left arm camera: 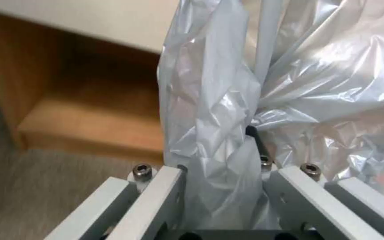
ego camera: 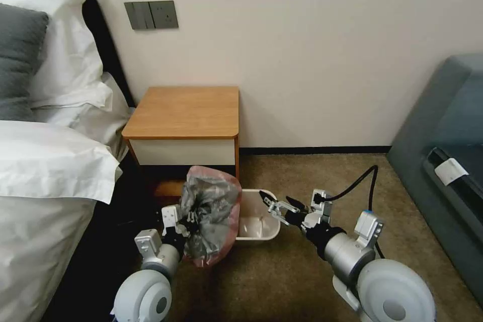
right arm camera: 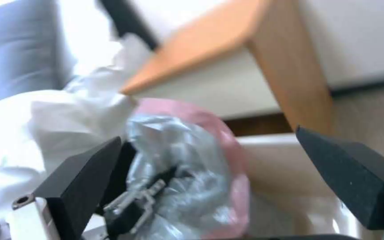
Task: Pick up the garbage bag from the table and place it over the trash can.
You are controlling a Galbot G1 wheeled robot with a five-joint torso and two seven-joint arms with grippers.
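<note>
**Bag held beside the bin, second gripper waiting**

The left gripper [ego camera: 188, 221] pinches the crinkly translucent grey plastic garbage bag with its pinkish edge [ego camera: 211, 216], which bunches upright just left of the small cream-beige plastic trash can [ego camera: 259, 231], overlapping its near-left rim. The right gripper [ego camera: 269, 203], jaws spread and empty, hovers at the bin's right rim. Behind stands the orange-brown wooden nightstand table [ego camera: 186, 110].

Head camera looked down from above; both wrist cameras sat close, sharing the crinkly grey plastic bag [left arm camera: 227, 110].

One garbage bag [ego camera: 211, 216], one trash can [ego camera: 259, 221], one table [ego camera: 186, 110]
</note>
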